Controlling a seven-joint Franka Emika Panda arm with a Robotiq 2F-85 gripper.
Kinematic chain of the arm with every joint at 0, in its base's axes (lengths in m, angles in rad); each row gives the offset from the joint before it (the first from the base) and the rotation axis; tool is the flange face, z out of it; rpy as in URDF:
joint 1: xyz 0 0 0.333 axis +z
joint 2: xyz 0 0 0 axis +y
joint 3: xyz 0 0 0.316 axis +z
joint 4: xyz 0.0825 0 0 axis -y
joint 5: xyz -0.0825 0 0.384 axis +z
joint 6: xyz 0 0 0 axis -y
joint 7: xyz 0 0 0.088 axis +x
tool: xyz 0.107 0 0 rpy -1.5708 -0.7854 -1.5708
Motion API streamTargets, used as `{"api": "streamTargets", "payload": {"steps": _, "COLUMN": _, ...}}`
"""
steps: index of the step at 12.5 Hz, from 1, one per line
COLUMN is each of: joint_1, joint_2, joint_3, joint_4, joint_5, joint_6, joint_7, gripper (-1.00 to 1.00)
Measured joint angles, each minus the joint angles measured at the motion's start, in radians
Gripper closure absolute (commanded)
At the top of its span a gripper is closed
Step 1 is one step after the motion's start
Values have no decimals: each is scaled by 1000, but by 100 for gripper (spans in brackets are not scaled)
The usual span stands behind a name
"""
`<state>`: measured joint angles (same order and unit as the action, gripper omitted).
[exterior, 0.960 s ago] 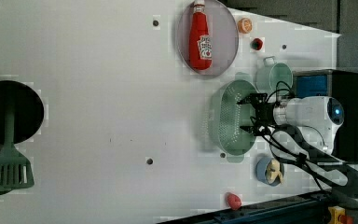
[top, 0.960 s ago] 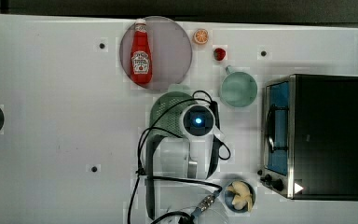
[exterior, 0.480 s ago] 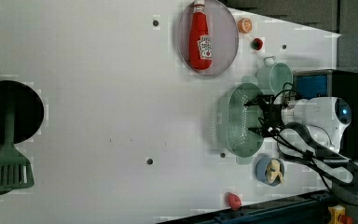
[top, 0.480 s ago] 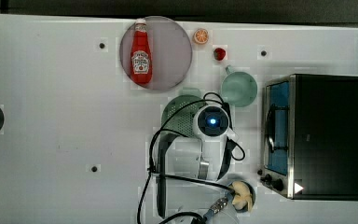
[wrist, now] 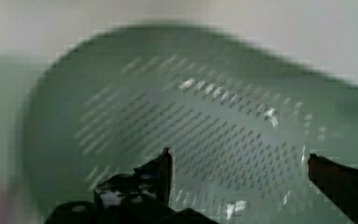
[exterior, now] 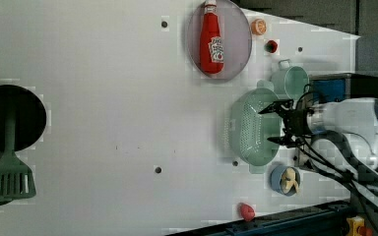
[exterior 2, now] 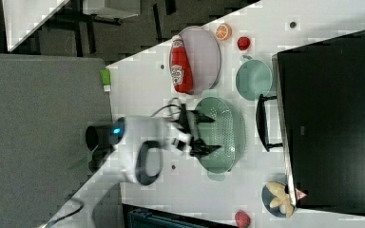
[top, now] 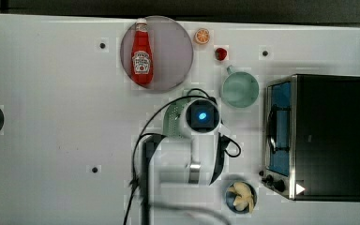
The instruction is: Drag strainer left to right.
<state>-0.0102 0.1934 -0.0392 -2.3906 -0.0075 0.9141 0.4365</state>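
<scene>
Strainer between mug, plate and bowl.

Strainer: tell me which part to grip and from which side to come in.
Grip the strainer's thin raised long rim, coming from above with one finger inside the bowl and one outside. The wall there is thin and upright, and the gripper hangs open at that edge.

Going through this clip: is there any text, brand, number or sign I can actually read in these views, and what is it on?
None can be read.
Ketchup bottle on the grey plate: a white label with dark marks, too blurred to read in the top, left and right views.
Black toaster oven: a small white triangle mark near its knobs in the top view, no letters legible.
Strainer, teal mug: no markings visible.
</scene>
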Motion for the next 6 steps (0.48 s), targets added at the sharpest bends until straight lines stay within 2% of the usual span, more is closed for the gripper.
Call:
{"api": "streamTargets", "payload": {"steps": 5, "joint_1": 61, "joint_2": -372, "joint_3": 95, "joint_4": 29, "joint_5": 1, "joint_6": -154, "joint_7": -254, "gripper": -100}}
{"api": "streamTargets", "payload": {"steps": 6, "joint_1": 76, "joint_2": -435, "joint_3": 94, "joint_4": 47, "joint_5": 12, "joint_6": -239, "joint_7": -290, "gripper": -100}}
